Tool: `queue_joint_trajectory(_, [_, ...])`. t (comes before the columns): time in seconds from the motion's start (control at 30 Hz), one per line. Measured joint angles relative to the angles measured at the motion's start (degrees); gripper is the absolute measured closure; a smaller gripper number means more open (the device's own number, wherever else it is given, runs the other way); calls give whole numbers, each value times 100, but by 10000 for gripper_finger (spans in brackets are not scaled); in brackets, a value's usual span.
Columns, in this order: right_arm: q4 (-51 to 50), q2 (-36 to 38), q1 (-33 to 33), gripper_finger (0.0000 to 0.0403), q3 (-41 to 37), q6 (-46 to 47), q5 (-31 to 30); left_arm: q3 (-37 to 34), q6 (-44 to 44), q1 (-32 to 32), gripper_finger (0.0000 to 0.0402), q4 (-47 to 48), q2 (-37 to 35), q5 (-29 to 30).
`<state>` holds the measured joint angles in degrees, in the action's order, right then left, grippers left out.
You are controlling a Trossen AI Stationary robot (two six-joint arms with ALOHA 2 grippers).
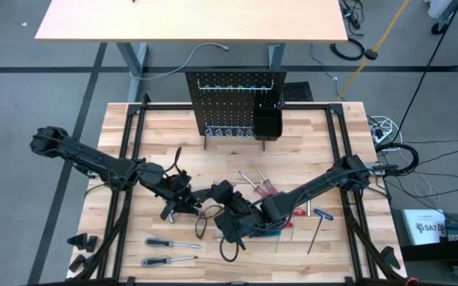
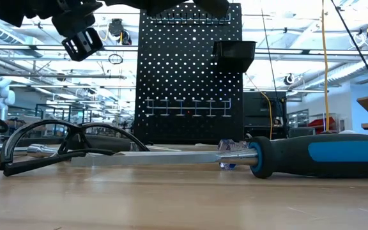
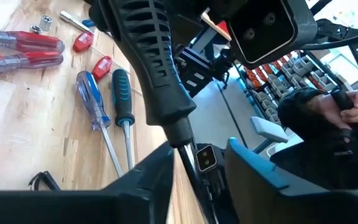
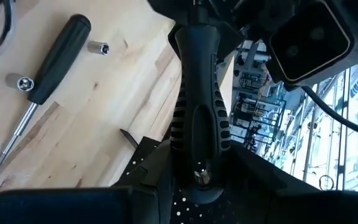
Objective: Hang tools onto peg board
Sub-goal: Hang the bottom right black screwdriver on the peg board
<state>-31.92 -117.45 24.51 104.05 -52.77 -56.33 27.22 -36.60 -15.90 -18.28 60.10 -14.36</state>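
Above the table's middle, in front of the peg board (image 1: pixel 233 107), my two grippers meet. A black ribbed-handled screwdriver (image 4: pixel 197 106) spans between them. My right gripper (image 4: pixel 197 186) is shut on its handle. My left gripper (image 3: pixel 194 177) stands open at the other end, one finger on each side of the thin shaft (image 3: pixel 188 149), which has room on both sides. Other tools lie flat on the tabletop: red-handled screwdrivers (image 3: pixel 23 43), a clear blue one (image 3: pixel 89 93) and a teal-and-black one (image 3: pixel 122 93). My right gripper pinches the butt end of the black handle (image 4: pixel 197 174) between its two fingers. The fingers lie along the tool, which points away from them toward my left gripper. The screwdriver is lifted clear of the table.
A black bin (image 1: pixel 266 123) hangs on the peg board's right side. Two black-handled screwdrivers (image 1: pixel 169 242) lie near the front left, with a hex key (image 1: pixel 318 230) at the right and a pair of black-framed glasses close by. A person's hand (image 3: pixel 347 109) shows beyond the table.
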Motion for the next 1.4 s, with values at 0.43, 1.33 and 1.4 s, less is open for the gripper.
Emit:
queue_joint_trajectory(0.43, [59, 9, 2, 256, 2, -20, 195, -2, 308, 3, 390, 356, 11, 377])
queue_joint_trajectory(1.33, [1650, 5892, 886, 106, -6050, 8345, 655, 7, 3654, 33, 394, -1269, -523, 2100])
queue_joint_trajectory(1.4, [4014, 6149, 767, 106, -7058, 7707, 1335, 4, 3987, 138, 394, -1426, -507, 2147])
